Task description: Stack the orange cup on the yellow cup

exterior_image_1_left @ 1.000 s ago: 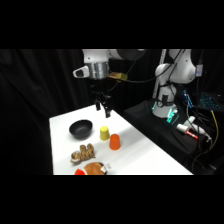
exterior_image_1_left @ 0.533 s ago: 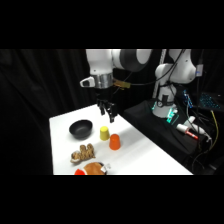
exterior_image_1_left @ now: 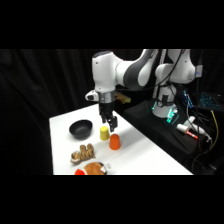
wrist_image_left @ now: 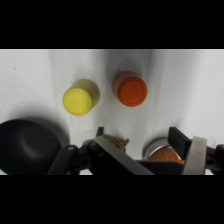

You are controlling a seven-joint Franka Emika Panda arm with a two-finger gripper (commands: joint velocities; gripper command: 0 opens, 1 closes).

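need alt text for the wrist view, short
Seen from above on the white table, the yellow cup and the orange cup stand side by side, apart. A black bowl sits at lower left; the end effector's black linkage fills the bottom edge.

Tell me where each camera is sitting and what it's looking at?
Side view: beside the table, looking across and down; shows the white arm, its base and the gripper above the cups.
Wrist view: on the arm's wrist, looking down; the gripper's black linkage rises from the bottom edge.
Both show the orange cup, the yellow cup and the black bowl.
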